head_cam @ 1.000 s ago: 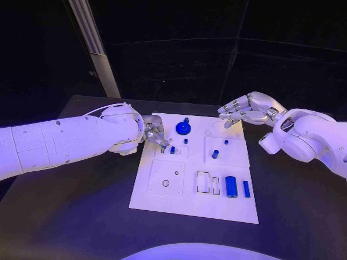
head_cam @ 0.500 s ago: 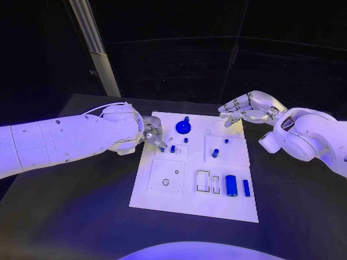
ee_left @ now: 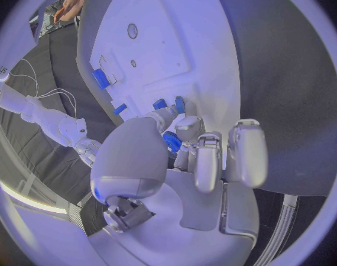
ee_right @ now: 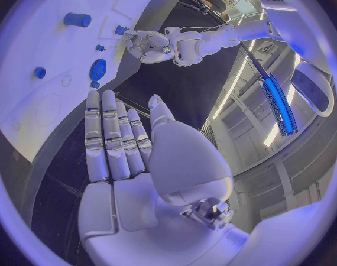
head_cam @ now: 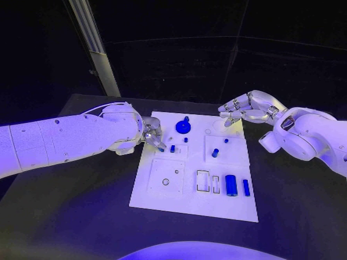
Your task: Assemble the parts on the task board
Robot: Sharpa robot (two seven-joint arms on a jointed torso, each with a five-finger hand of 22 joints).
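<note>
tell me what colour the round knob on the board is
Blue knob, clearest in the head view.

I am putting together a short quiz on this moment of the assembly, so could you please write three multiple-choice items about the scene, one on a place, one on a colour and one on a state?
1. Where is the left hand?
A. At the task board's left edge
B. Off the table
C. On the board's near right corner

2. What colour is the round disc-shaped part at the far end of the task board?
A. Red
B. Blue
C. Yellow

3. What is the state of the right hand?
A. It grips the long cylinder
B. It presses flat on the board
C. It holds nothing, raised by the board's far right corner

Answers: 1 A, the head view shows its fingers at the left edge. 2 B, the disc is blue on the white plate. 3 C, the right wrist view shows straight fingers with nothing between them.
</note>
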